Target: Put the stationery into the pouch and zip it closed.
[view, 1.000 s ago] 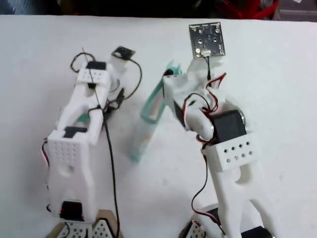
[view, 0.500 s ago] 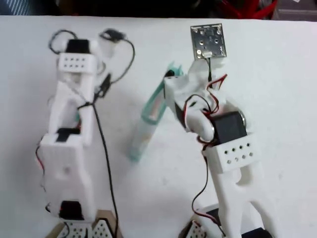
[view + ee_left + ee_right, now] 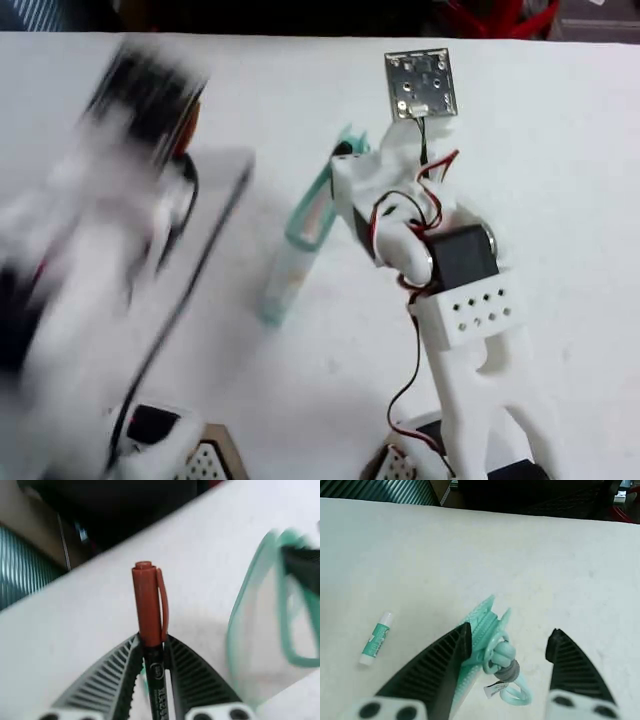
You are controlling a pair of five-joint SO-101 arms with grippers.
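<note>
Left gripper (image 3: 151, 645) — clamped on pen (image 3: 148, 600) — has swung leftward.

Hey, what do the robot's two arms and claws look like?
The left arm and right arm are white plastic; the right shows a black motor, red and black wires and rows of round holes. The left claw and right claw have dark ribbed fingers.

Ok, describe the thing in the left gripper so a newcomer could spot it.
Over the white table, the left gripper is shut on a pen, near the clear, teal-edged pouch. It is the slim one: black barrel, reddish-brown cap with a clip.
</note>
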